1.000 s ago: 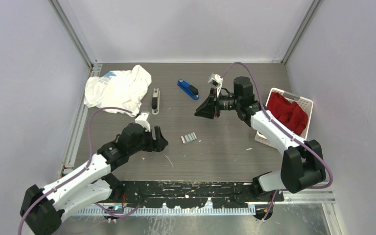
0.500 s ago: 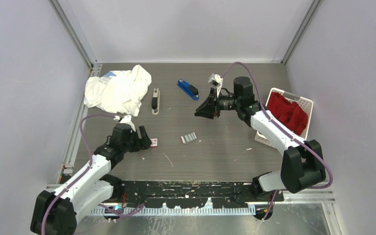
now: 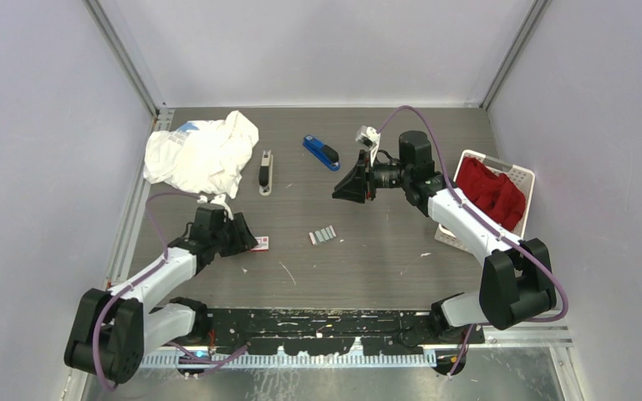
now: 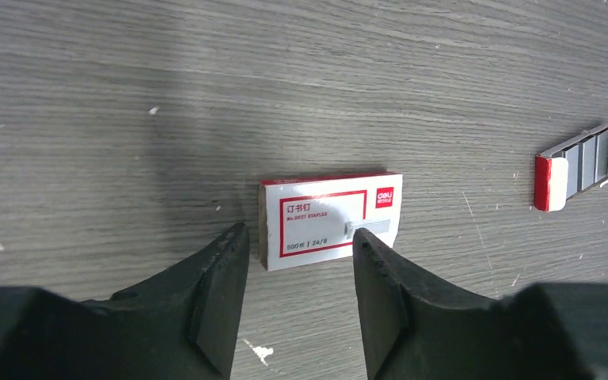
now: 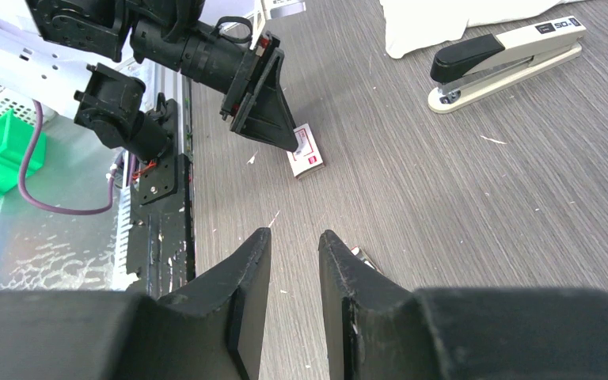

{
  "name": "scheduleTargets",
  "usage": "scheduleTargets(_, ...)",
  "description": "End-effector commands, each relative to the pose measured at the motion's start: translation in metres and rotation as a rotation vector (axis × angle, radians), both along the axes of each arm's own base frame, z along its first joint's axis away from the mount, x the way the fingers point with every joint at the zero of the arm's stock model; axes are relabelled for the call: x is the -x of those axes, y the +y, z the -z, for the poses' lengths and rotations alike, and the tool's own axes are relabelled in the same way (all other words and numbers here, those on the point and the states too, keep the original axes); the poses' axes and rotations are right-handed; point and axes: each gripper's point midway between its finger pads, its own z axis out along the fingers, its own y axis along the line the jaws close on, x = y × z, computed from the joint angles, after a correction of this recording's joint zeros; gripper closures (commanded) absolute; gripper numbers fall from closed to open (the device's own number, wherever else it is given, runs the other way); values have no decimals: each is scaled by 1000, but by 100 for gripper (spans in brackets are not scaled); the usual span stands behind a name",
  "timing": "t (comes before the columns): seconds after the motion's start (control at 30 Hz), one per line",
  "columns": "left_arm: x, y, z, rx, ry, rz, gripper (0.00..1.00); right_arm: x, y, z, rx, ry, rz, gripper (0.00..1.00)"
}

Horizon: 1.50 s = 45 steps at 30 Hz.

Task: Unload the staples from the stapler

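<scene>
Several grey strips of staples (image 3: 324, 234) (image 4: 590, 154) lie side by side mid-table in a small tray with a red-and-white end. A cream-and-black stapler (image 3: 265, 172) (image 5: 507, 59) lies shut further back, and a blue stapler (image 3: 321, 152) lies to its right. My left gripper (image 3: 244, 239) (image 4: 301, 237) hovers low and open, its fingertips just short of a white-and-red staple box (image 3: 260, 244) (image 4: 328, 218) that lies flat on the table. My right gripper (image 3: 347, 189) (image 5: 293, 237) hangs above the table behind the staples, slightly open, with nothing between its fingers.
A crumpled white cloth (image 3: 201, 154) lies at the back left. A white basket (image 3: 522, 177) holding a red cloth (image 3: 489, 192) stands at the right edge. The table's black front rail (image 3: 326, 322) runs between the arm bases.
My left gripper has come down towards the white-and-red box on the table, and its fingers have narrowed somewhat. The right arm has not moved.
</scene>
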Motion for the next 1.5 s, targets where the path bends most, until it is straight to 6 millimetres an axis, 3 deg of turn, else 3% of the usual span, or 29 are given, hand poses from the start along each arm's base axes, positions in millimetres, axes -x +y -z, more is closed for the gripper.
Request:
scheduleTargets(0.0,-13,-15,-11,67,-27,34,51,1,1,-5,-18,-37,-21,66)
scheduleTargets(0.23,-5,-24,-11,111,6,72,63,1,1,-6,-18,-37,-21,66)
scheduleTargets(0.43,-3,-33,-11,148,23,111,67,1,1,-5,-17,-37,-20,66)
scheduleTargets(0.77,-2,-65,-8,152,33,232,67,1,1,-3,-15,-35,-21,66)
scheduleTargets(0.97,3,-70,-27,140,-24,281,64,0,2,-2,-12,-32,-21,66)
scheduleTargets(1.07,6,-59,-39,84,-44,280,60,-1,1,-1,-9,-34,-19,66)
scheduleTargets(1.13,7,-54,-55,63,-90,279,58,-1,1,0,-4,-37,-18,66)
scheduleTargets(1.23,7,-65,-100,140,-199,320,54,-2,0,3,8,-46,-14,66)
scheduleTargets(1.37,0,-96,-185,349,-336,369,36,-4,0,4,17,-53,-12,66)
scheduleTargets(1.47,-9,-121,-254,503,-424,358,32,-4,-1,5,23,-55,-9,66)
